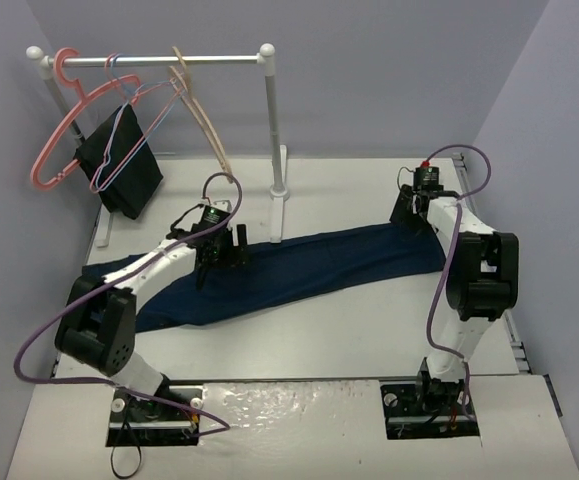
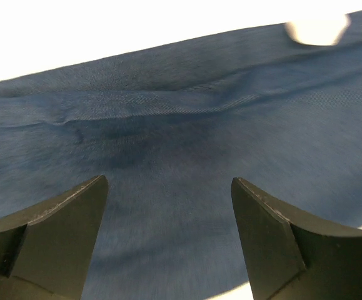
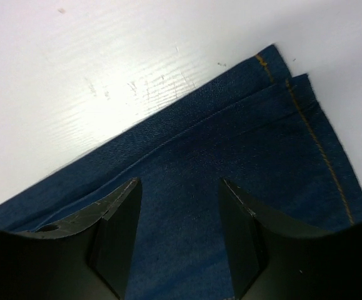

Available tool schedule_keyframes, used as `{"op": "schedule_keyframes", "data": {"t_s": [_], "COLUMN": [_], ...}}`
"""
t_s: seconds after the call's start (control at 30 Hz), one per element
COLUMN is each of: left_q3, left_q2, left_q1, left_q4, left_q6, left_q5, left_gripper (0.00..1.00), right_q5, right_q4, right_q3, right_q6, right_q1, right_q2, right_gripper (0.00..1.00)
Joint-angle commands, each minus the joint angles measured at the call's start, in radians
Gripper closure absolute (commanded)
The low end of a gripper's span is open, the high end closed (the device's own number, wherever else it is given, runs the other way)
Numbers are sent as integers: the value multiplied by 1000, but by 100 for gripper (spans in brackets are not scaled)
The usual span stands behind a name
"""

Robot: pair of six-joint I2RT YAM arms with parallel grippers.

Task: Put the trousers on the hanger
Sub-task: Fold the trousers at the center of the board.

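Note:
The dark navy trousers [image 1: 319, 262] lie flat across the table, from the near left to the far right. My left gripper [image 1: 219, 256] hovers open over their left half; in the left wrist view its fingers [image 2: 168, 181] stand wide apart above smooth denim [image 2: 187, 112], with nothing between them. My right gripper [image 1: 407, 214] is at the trousers' right end. There the jaws [image 3: 179, 182] are open over the denim [image 3: 262, 144], close to a hem with orange stitching. The tan wooden hanger [image 1: 201, 112] hangs from the rail at the back left, away from both grippers.
A white clothes rack [image 1: 272, 120] stands at the back left, its base close behind the trousers. On its rail hang a pink plastic hanger [image 1: 61, 135], thin wire hangers [image 1: 129, 125] and a black cloth [image 1: 119, 165]. Walls close in left, right and behind.

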Motion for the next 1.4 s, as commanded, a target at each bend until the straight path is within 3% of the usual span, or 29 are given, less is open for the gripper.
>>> {"op": "schedule_keyframes", "data": {"t_s": [0.0, 0.27, 0.5, 0.7, 0.9, 1.07, 1.37], "left_q3": [-1, -94, -223, -214, -181, -184, -251], "left_q2": [57, 68, -38, -238, -299, -212, -144], "left_q1": [-5, 67, 131, 35, -72, -86, -75], "left_q4": [91, 42, 18, 56, 115, 96, 62], "left_q6": [-102, -255, -332, -161, -42, -81, -196], "left_q5": [-64, -211, -237, -210, -96, -138, -190], "left_gripper": [23, 23, 23, 23, 23, 23, 23], "right_q5": [-3, 100, 158, 152, 139, 100, 89], "right_q4": [50, 58, -3, -6, -5, 0, 39], "right_q3": [-6, 47, -8, -95, -73, -65, -289], "right_q6": [12, 2, 61, 48, 1, 27, 104], "right_q1": [5, -6, -19, 63, 214, 302, 354], "right_q2": [65, 168, 131, -48, -147, -80, -115], "right_gripper": [51, 51, 50, 51, 51, 50, 50]}}
